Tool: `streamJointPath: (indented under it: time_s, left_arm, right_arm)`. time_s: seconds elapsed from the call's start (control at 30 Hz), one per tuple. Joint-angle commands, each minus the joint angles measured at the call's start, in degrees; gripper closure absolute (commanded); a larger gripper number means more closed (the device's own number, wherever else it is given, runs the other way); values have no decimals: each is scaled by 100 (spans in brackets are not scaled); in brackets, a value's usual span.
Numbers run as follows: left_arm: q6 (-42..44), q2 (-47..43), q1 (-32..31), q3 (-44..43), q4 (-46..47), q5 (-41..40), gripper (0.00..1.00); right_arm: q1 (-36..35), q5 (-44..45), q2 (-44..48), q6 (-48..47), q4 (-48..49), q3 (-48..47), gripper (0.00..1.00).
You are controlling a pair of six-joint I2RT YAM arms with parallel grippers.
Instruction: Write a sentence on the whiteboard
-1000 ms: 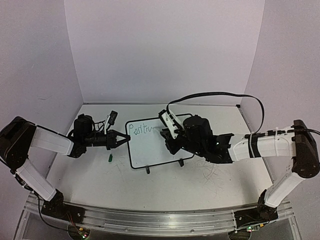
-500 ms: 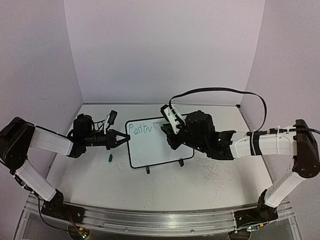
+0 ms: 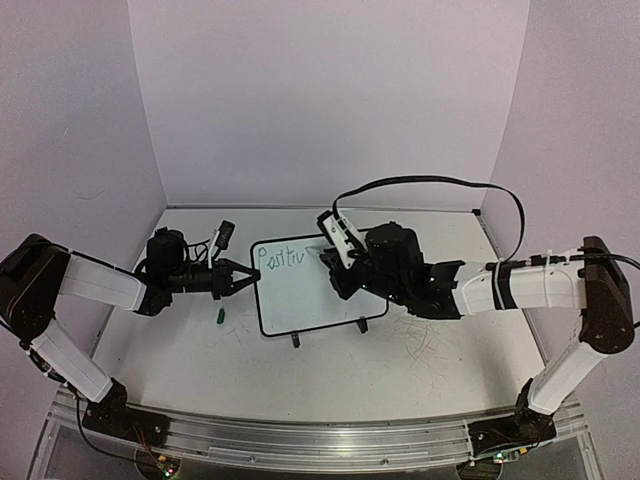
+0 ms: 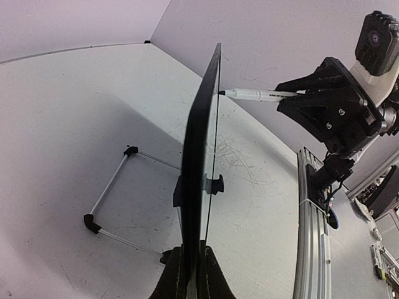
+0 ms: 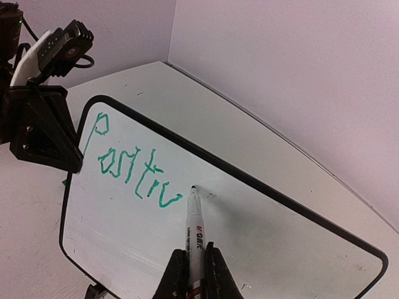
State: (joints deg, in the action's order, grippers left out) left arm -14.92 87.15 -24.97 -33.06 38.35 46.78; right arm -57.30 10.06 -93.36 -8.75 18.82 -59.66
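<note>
Right pincer (image 5: 194, 266), bottom centre of the right wrist view: clenched on a marker (image 5: 196, 227). The marker's tip touches the whiteboard (image 5: 262, 243) just right of the last green letter. The sentence (image 5: 133, 167) is unfinished and reads roughly "Positiv", running across the board's upper left.

Left pincer (image 4: 191, 274), bottom centre of the left wrist view: clenched on the whiteboard's edge, board seen edge-on and standing nearly upright. The wire stand (image 4: 107, 188) lies behind it on the bench (image 3: 200, 370).

In the top view the whiteboard sits mid-frame between both arms. A small green object (image 3: 219, 317) lies lower left of it.
</note>
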Motion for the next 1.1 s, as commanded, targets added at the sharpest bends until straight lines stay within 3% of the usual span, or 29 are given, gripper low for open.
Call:
streamJointPath:
  time_s: [0.0,1.07]
  left_arm:
    - [168,-162,10,-44,182,-60,100]
    - [173,-221,10,-37,165,-63,100]
  right_arm:
    - [-8,146,-65,27,165,-283,100]
    - [-6,327,-229,241,-36,-229,100]
